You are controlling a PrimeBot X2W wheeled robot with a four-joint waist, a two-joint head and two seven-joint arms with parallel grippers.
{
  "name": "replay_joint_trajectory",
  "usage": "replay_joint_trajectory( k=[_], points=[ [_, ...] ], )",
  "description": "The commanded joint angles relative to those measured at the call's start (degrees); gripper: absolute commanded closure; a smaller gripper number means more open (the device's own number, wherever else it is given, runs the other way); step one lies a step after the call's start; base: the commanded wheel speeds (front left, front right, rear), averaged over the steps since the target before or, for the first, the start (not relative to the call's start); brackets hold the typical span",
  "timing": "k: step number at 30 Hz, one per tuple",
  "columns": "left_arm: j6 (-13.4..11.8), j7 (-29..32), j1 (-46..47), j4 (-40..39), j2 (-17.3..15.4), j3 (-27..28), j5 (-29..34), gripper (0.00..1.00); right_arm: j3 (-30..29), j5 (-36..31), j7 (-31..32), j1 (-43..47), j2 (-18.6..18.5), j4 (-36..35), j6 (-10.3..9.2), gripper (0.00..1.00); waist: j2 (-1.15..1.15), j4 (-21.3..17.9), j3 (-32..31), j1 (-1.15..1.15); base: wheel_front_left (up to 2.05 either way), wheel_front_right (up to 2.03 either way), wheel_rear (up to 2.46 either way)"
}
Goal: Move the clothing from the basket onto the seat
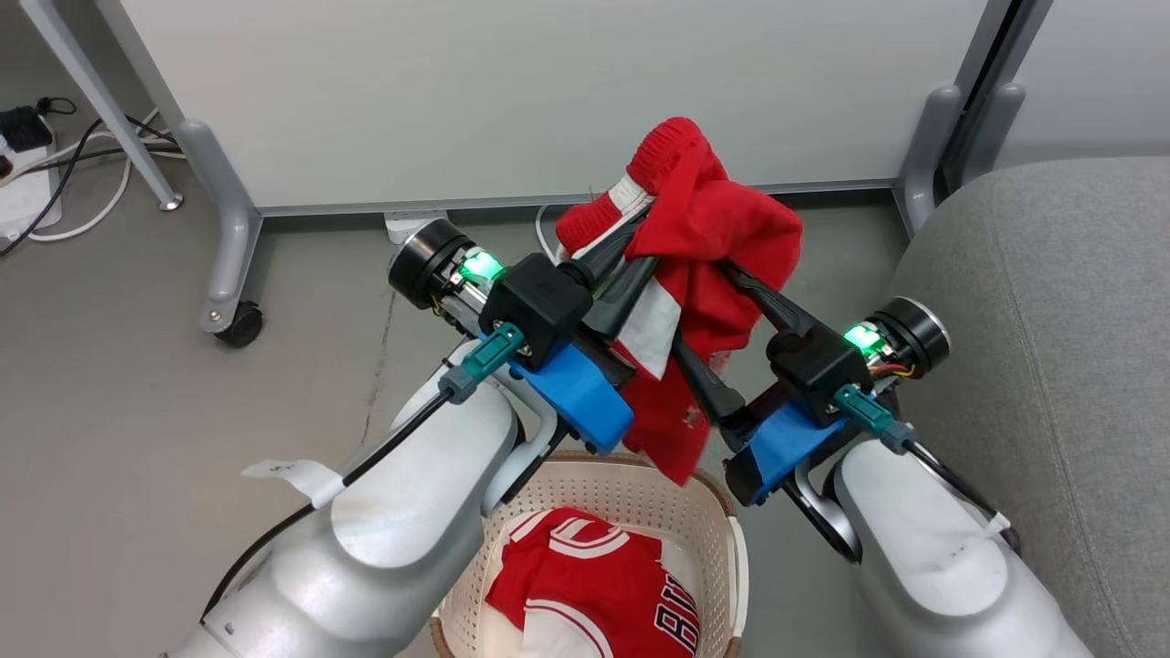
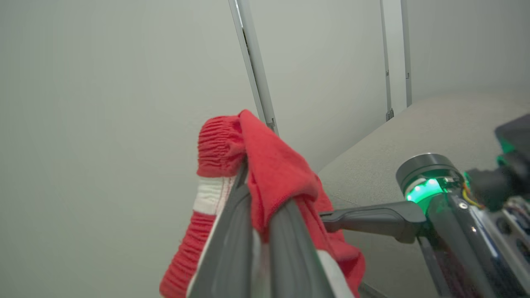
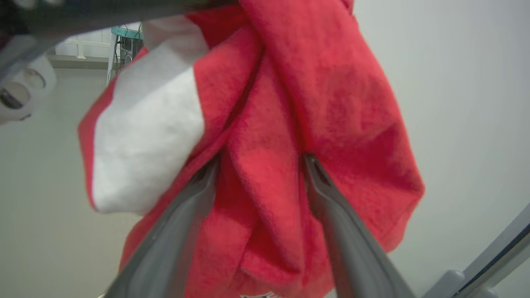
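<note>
The red jersey garment with ribbed waistband and white panels [image 1: 708, 219] hangs pinched in the left tool [image 1: 631, 247], draped between the spread fingers of the right tool [image 1: 704, 306].

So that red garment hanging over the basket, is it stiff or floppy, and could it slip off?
Probably floppy: the red garment hangs in limp folds from the left gripper, which is shut on it. It may slide, since it only drapes around the open right gripper. Likely light: thin, soft cloth.
</note>
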State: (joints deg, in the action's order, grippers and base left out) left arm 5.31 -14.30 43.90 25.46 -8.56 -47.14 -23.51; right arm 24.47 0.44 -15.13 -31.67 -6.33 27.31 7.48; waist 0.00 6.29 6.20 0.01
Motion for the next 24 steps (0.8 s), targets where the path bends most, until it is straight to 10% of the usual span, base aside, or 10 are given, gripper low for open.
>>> replay_joint_trajectory(
  k=[1,3,4,5,6,24],
  points=[
    [0.2,-0.4,0.8,-0.2,0.4,-0.2,0.3,1.0,0.3,-0.1,0.0,-1.4,0.5,1.0,0.03,0.0,0.0,0.2,0.2,-0.01,0.0,0.0,0.0],
    [0.3,-0.5,1.2,-0.4,0.9,-0.6,0.0,1.0,0.7,0.1,0.0,-3.2,1.3,3.2,0.03,0.0,0.0,0.6,0.2,-0.01,0.0,0.0,0.0],
    [0.4,-0.4,1.2,-0.3,1.0,-0.7,-0.1,1.0,0.6,0.3,0.0,-3.6,1.6,3.8,0.03,0.52,0.0,0.7,0.1,-0.01,0.0,0.0,0.0],
    [0.4,-0.4,1.2,-0.3,1.0,-0.7,-0.1,1.0,0.6,0.3,0.0,-3.6,1.6,3.8,0.03,0.52,0.0,0.7,0.1,-0.01,0.0,0.0,0.0],
    [0.5,-0.5,1.1,-0.1,1.1,-0.9,-0.2,1.0,0.6,0.6,0.0,-4.1,2.0,4.7,0.03,1.0,0.0,0.8,0.0,-0.01,0.0,0.0,0.0],
    [0.3,-0.9,0.8,0.9,0.7,-0.9,-0.5,1.0,1.0,2.1,0.0,-3.0,2.6,4.1,0.03,1.0,0.0,0.5,-0.6,-0.01,0.0,0.0,0.0]
  ],
)
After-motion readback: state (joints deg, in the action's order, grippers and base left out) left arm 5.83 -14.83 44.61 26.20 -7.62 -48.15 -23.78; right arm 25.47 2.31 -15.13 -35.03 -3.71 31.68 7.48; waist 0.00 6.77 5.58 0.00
